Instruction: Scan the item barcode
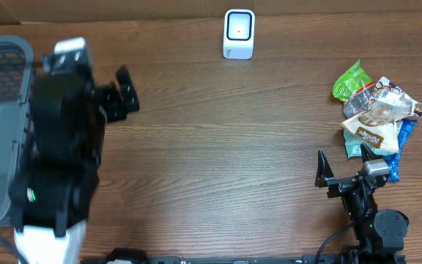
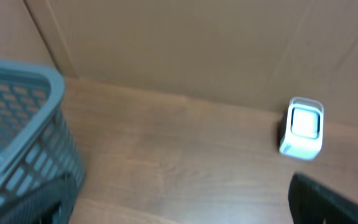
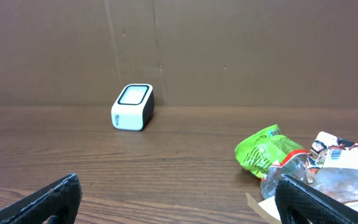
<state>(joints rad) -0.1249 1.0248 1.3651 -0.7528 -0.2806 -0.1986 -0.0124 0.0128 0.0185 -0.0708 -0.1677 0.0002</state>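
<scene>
Crinkled snack packets (image 1: 379, 117), one bright green, lay heaped; the left gripper (image 1: 127, 89) and right gripper (image 3: 178, 183) stood open, empty

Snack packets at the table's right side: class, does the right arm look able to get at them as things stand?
Probably yes. The snack packets lie close ahead of the open right pincer, slightly to its right, and nothing stands between them.

Wood table (image 1: 218, 147): scanner (image 1: 239, 34), snack packets (image 1: 378, 117), grey basket (image 1: 6, 42).
</scene>
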